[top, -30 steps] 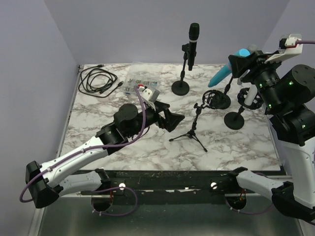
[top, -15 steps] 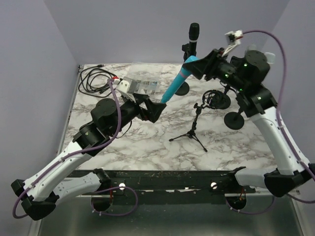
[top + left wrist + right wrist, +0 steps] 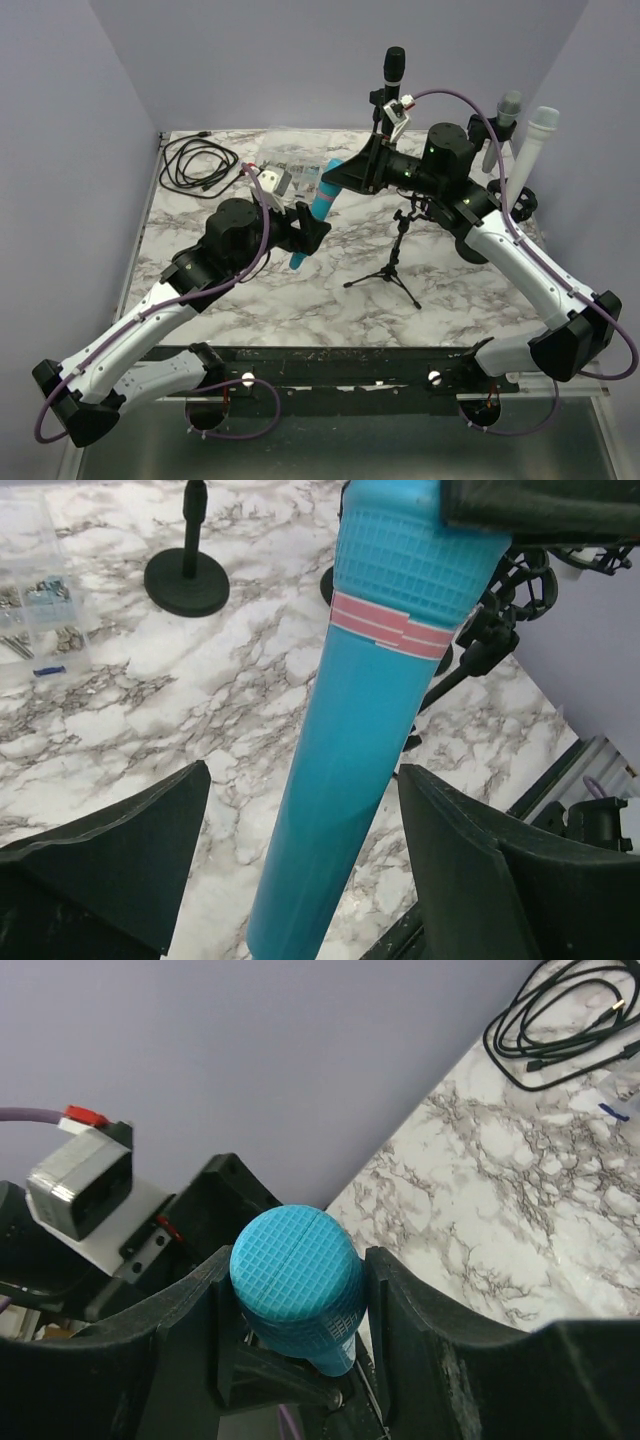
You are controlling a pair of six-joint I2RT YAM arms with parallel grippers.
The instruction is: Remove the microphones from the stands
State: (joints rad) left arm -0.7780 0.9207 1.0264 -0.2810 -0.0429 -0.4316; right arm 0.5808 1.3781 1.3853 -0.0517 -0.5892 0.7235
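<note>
The blue microphone (image 3: 318,208) hangs tilted in the air over the middle of the table, head up and handle down. My right gripper (image 3: 345,178) is shut on its mesh head (image 3: 296,1290), one finger on each side. My left gripper (image 3: 303,236) is open, and its two fingers (image 3: 130,850) stand either side of the blue handle (image 3: 350,760) with a gap on each side. A pink band circles the microphone just below the head. The handle's lower end is out of the left wrist view.
A black microphone (image 3: 393,75) stands on a round-base stand (image 3: 367,178) at the back. A small tripod stand (image 3: 388,270) sits centre right. A grey microphone (image 3: 507,108) and a white one (image 3: 532,138) stand at the right. A cable coil (image 3: 200,163) and a clear parts box (image 3: 285,160) lie back left.
My right arm has swung from the far right to the table's middle with the blue microphone in it. My left gripper has moved sideways so its open fingers flank the handle.
</note>
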